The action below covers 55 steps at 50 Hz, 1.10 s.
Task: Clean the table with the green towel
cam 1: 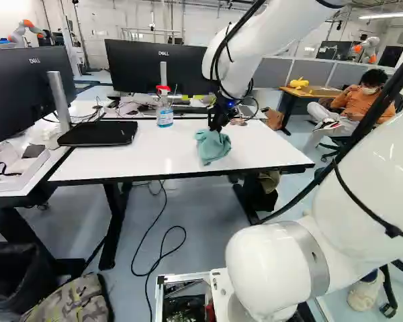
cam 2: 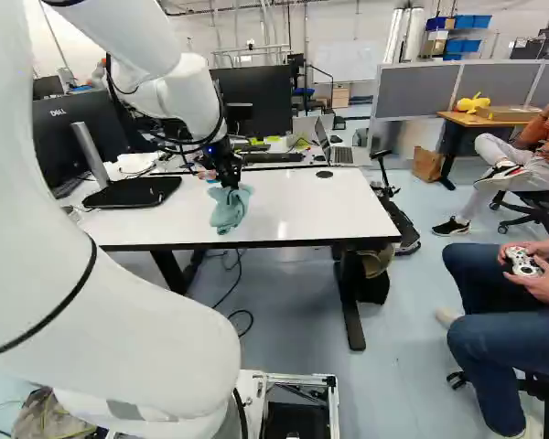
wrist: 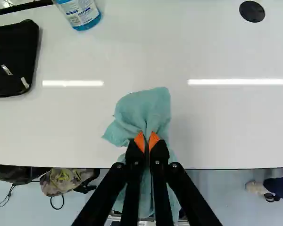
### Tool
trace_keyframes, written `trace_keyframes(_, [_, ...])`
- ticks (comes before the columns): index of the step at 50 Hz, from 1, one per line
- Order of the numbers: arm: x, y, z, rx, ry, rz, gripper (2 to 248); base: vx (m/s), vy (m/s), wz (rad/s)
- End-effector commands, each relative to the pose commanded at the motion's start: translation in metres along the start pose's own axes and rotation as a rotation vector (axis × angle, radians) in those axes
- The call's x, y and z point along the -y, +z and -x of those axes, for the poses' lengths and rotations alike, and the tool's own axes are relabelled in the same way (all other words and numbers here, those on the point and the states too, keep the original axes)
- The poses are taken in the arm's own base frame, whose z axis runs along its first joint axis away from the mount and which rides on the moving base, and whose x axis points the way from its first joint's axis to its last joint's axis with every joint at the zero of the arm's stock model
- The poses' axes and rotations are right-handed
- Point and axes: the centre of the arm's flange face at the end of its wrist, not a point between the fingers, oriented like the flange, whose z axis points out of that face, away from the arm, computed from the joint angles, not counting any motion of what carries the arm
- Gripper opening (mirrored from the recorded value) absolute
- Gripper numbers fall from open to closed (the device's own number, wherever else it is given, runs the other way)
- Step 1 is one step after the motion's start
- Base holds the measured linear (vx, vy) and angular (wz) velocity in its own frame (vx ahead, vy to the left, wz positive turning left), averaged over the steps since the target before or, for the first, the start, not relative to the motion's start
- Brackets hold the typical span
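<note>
Gripper [cam 1: 216, 127] pinching green towel [cam 1: 213, 147] between 2 orange pads [wrist: 139, 141], cloth bunched, over white table [cam 1: 144, 157] near its front edge; tabletop contact unclear. 1 blue-liquid bottle [cam 1: 164, 116], 1 black case [cam 1: 97, 135] on table, apart from towel.

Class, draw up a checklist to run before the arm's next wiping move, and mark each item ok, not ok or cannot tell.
1. Towel gripped: ok, the gripper is shut on the green towel.
2. Towel spread flat: not ok, it is bunched in folds.
3. Towel pressing firmly on the table: cannot tell.
4. Bottle upright and apart from the towel: ok.
5. Tabletop cleared for wiping: not ok, the black case and the bottle are on it.
</note>
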Motion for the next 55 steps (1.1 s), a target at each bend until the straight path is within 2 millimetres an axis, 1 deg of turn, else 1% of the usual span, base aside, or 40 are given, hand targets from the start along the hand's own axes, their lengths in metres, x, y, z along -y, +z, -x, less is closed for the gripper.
trace_keyframes(20, [-0.034, 0.002, -0.012, -0.032, 0.072, 0.039, 31, 0.000, 0.000, 0.000])
trace_keyframes(44, [-0.076, 0.008, -0.033, -0.069, 0.150, 0.085, 31, 0.000, 0.000, 0.000])
trace_keyframes(55, [-0.095, 0.008, -0.037, -0.088, 0.185, 0.107, 31, 0.000, 0.000, 0.000])
